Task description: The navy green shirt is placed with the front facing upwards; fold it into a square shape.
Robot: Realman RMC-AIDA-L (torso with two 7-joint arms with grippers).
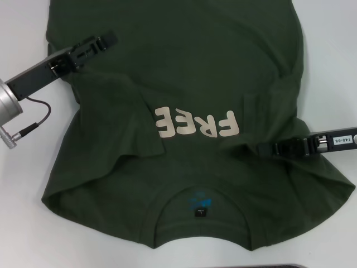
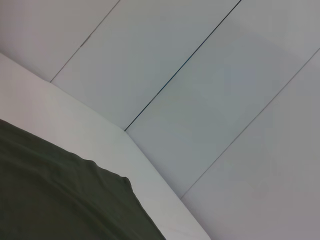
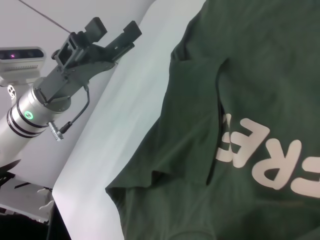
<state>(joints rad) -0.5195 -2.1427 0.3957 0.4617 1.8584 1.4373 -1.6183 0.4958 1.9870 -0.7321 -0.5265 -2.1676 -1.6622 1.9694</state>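
Here, navy green shirt (image 1: pixel 184 162) spread rumpled across white table (image 1: pixel 22 223), left gripper (image 1: pixel 109 40) fingers parted above its left edge, right gripper (image 1: pixel 268 148) fingers' state unclear, low on cloth beside cream "FREE" lettering (image 1: pixel 196 124).

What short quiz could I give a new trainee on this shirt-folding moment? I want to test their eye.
1. True or false: the FREE lettering on the navy green shirt faces up.
2. Which claw is over the shirt's left part: A) left claw B) right claw?
3. Fill in: the small black neck tag sits inside the ______.

Key: 1 true; 2 A; 3 collar.
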